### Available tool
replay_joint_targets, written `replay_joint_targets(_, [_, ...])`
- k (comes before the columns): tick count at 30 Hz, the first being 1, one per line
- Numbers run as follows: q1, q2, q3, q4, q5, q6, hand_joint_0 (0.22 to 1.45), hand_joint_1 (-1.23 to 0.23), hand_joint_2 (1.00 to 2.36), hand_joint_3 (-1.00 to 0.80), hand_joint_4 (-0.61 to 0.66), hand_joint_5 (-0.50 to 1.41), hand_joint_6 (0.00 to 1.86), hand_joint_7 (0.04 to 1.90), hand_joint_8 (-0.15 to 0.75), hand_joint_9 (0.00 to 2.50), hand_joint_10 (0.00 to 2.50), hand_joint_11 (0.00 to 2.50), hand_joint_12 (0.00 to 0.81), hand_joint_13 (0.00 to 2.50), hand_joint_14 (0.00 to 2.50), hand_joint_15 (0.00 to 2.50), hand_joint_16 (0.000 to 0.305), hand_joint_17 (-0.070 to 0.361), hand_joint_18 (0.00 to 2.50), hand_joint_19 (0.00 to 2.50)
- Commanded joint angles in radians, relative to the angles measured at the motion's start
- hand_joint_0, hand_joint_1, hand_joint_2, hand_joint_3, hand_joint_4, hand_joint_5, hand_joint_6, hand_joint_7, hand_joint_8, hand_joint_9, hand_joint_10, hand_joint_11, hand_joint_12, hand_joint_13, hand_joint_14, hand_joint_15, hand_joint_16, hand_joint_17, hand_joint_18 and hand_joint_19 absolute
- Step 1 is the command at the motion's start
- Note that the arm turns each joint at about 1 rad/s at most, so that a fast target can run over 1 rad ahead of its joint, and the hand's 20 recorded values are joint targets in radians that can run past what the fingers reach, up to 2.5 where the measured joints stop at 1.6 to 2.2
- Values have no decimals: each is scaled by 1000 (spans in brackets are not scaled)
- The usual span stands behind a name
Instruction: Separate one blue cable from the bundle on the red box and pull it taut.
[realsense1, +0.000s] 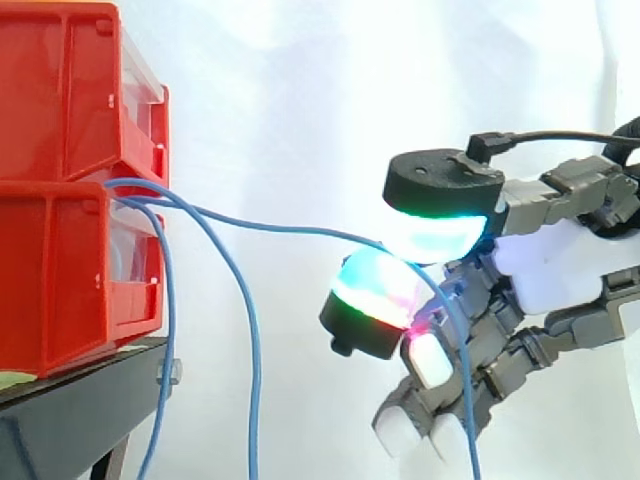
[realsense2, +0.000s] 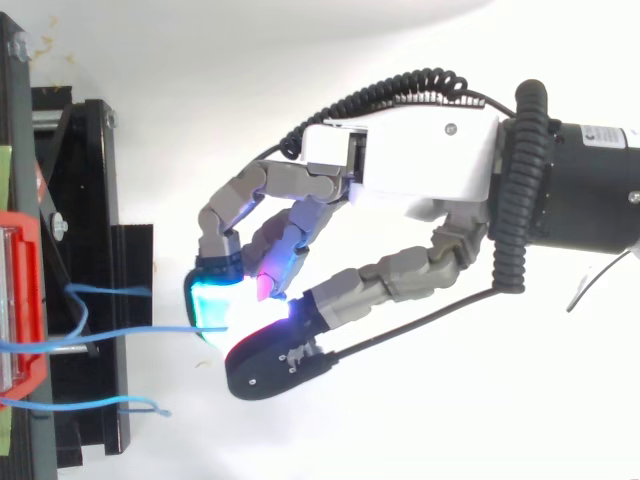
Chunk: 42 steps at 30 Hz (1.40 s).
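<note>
the hand (realsense1: 540, 270) is found closed on one blue cable (realsense1: 290, 228), which is pinched between two glowing pads (realsense1: 435, 238) (cyan and green). the cable is drawn almost straight from the stacked red bins (realsense1: 60, 120). two other cables (realsense1: 250, 340) are seen hanging slack beside the black stand (realsense1: 60, 425). a white curtain (realsense1: 300, 80) is noted behind.

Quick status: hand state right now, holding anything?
Robot hand: closed, fingers pinching one blue cable that runs back to the red bins.

One blue cable (realsense1: 280, 228), nearly taut
</note>
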Motion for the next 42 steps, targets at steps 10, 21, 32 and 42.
replay_joint_targets(10, [5,25,-2,-173,5,20,600,-825,1017,-184,-43,-38,878,930,150,1005,10,253,289,633,11,267,36,82,527,371])
replay_joint_targets(21, [10,29,-10,-161,12,148,600,-819,1016,-192,-40,-38,879,919,163,1020,10,261,295,643,12,274,38,86,529,380])
replay_joint_targets(32, [11,29,-162,33,8,309,601,-816,1016,-200,-29,-38,880,910,172,1037,12,293,304,672,12,302,39,88,548,377])
replay_joint_targets(42, [11,29,-185,165,12,306,602,-814,1017,-206,-27,-39,881,905,175,1053,11,303,304,678,13,311,39,89,556,387])
